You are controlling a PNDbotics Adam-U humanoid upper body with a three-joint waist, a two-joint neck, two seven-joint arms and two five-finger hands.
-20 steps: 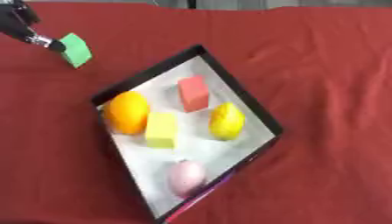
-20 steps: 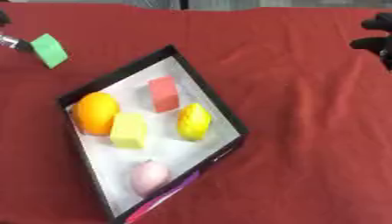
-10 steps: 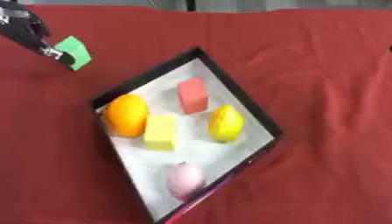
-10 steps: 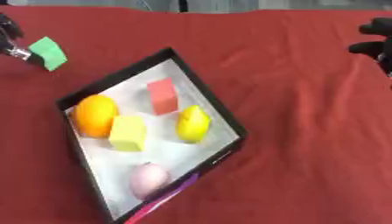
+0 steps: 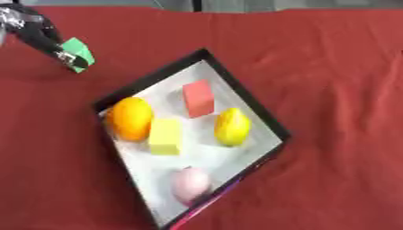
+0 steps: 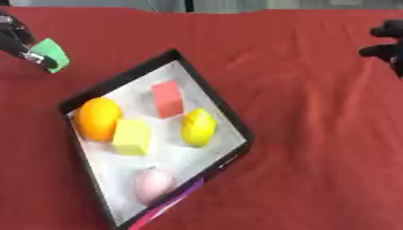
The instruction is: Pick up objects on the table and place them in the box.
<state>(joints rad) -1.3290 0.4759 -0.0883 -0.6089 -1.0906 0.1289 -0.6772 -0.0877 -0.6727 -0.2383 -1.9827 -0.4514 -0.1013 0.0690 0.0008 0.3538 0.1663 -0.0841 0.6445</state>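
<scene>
Left eye view shows my left hand at the green block on the cloth, well outside the box, where it could slip free if my fingers shift, while my right hand idles, its fingers unreadable.

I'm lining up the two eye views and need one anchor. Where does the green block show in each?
Left eye view: the green block is at upper left, outside the box, at the left robot hand.
Right eye view: the green block is nearer the left edge, again beyond the box's upper-left corner.
Shared landmark: the red block inside the box.
</scene>
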